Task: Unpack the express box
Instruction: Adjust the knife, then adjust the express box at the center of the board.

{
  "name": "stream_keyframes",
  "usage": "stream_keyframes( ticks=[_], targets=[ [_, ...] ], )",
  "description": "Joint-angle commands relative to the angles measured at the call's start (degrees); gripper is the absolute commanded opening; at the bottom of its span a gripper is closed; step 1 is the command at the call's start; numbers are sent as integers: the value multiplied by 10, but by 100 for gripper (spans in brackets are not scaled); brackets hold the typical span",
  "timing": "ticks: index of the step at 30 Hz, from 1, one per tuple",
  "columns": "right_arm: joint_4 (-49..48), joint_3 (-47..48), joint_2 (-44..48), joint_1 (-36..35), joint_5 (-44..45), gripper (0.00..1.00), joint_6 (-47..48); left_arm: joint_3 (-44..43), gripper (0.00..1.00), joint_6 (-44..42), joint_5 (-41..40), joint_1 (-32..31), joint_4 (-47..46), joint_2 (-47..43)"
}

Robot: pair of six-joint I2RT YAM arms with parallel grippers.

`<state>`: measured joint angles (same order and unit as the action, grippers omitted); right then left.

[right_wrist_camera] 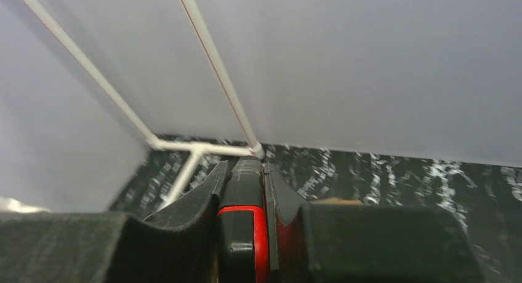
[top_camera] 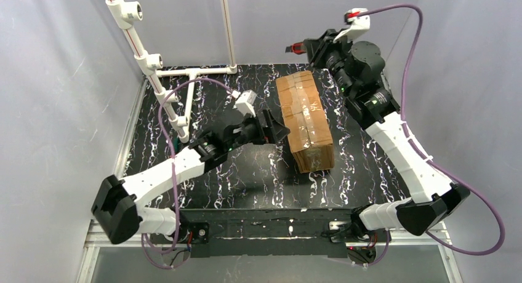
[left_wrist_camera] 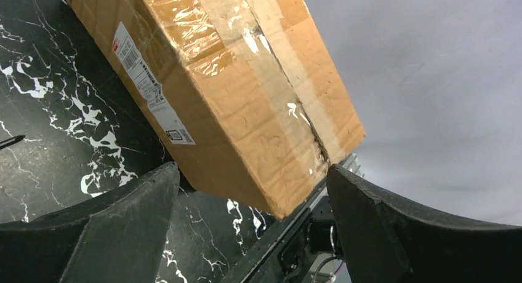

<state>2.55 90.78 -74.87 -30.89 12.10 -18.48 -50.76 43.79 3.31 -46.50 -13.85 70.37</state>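
**Overhead view.** The express box (top_camera: 305, 120) lies flat on the black marbled surface (top_camera: 246, 172), its long axis running from the far edge toward the arm bases. The left pincer (top_camera: 280, 130) stands just beside the box's left long side, near its nearer half. The right pincer (right_wrist_camera: 245, 167) is raised beyond the box's far end, toward the back wall. A white pipe frame (top_camera: 184, 92) stands well apart to the left of the box.

**Left wrist view.** Here the box's faces are legible. A white label (left_wrist_camera: 151, 86) sits on the side wall, and glossy tape (left_wrist_camera: 271, 61) runs along the top seam and wrinkles over the end. The pincer's two dark fingers (left_wrist_camera: 123, 234) are spread wide apart, with a lower corner of the box between and ahead of them. Neither finger visibly touches the cardboard.

**Right wrist view.** This view shows what the right pincer carries. Its fingers are clamped on a slim black-and-red tool (right_wrist_camera: 243, 240) that points toward the back wall, with only a sliver of brown showing beside them.

**Container.** The box flaps are closed and taped, and its contents cannot be seen from any view.
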Motion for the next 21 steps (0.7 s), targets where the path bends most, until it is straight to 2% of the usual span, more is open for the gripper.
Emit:
stream_keyframes(
  ticks=[1, 4, 6, 9, 14, 21],
  targets=[
    [68, 25, -6, -29, 89, 1, 138, -102, 89, -22, 32, 8, 114, 61],
    [61, 22, -5, -33, 114, 1, 167, -167, 80, 51, 83, 55, 188, 118],
    [61, 26, -7, -33, 123, 1, 173, -199, 77, 60, 118, 70, 217, 149],
    [79, 52, -25, -42, 129, 1, 182, -191, 79, 75, 129, 71, 184, 153],
    [95, 75, -50, -78, 194, 1, 222, -203, 81, 77, 127, 71, 174, 175],
    [104, 83, -68, -112, 243, 1, 250, -236, 76, 79, 134, 71, 146, 238]
  ],
)
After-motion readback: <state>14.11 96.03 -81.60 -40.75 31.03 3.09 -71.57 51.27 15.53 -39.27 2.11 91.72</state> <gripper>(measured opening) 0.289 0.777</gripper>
